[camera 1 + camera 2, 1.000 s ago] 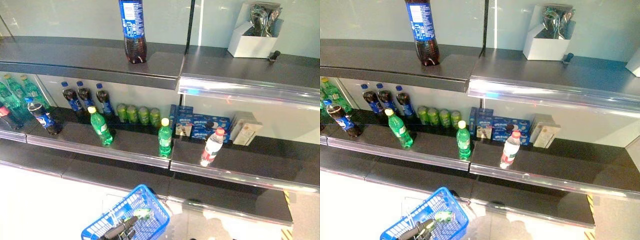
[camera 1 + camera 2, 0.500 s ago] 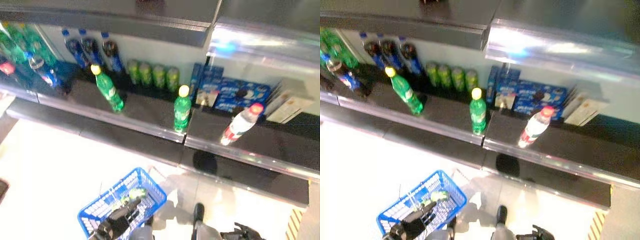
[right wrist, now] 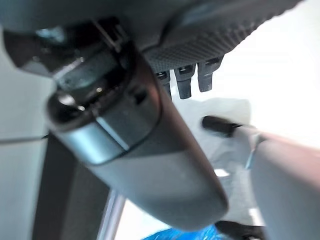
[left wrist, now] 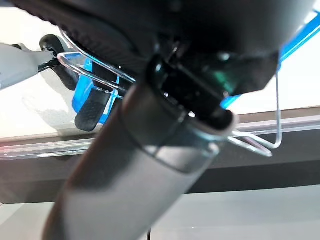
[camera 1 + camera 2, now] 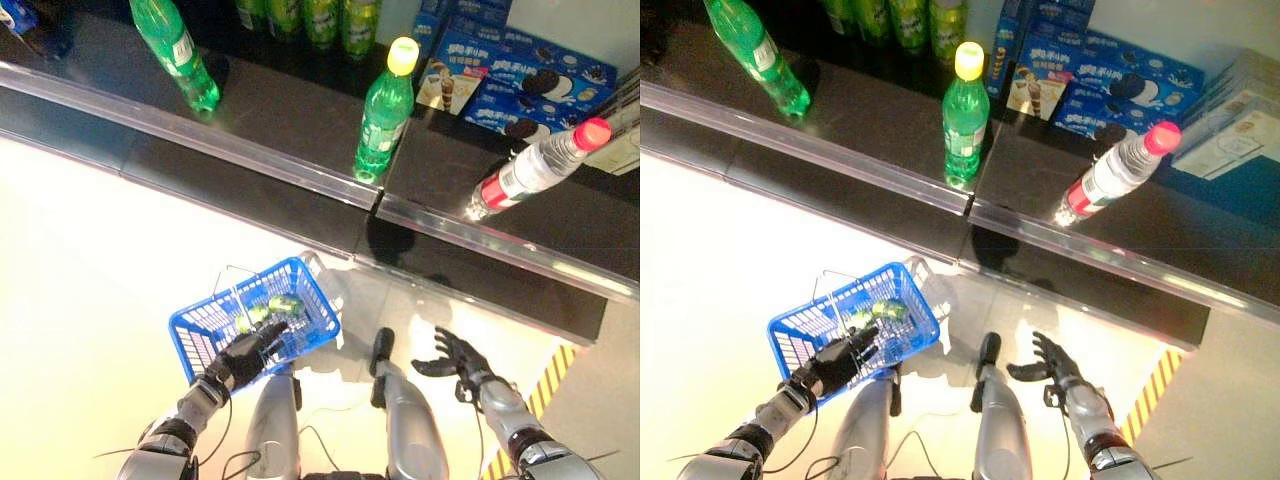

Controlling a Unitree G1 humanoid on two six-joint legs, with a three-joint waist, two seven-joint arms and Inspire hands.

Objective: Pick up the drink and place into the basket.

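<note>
A blue wire basket (image 5: 210, 330) hangs low in front of the shelves, and a green drink (image 5: 272, 306) lies inside it. My left hand (image 5: 243, 358) is over the basket, fingers closed on its handle; the left wrist view shows the wire handle (image 4: 270, 145) beside it. My right hand (image 5: 455, 355) hovers open and empty over the floor, right of the basket. On the shelf (image 5: 300, 110) stand a green bottle with a yellow cap (image 5: 385, 115), a leaning green bottle (image 5: 175, 50) and a leaning water bottle with a red cap (image 5: 535, 170).
Blue biscuit boxes (image 5: 520, 85) and green cans (image 5: 305, 15) line the back of the shelf. A clear rail (image 5: 250, 155) runs along its front edge, with a lower dark ledge beneath. Yellow-black floor tape (image 5: 535, 400) lies at the right.
The camera has tilted down, so the shelves slid up in view. Both arms now show, the right hand fully in view. The basket stays with the left hand.
</note>
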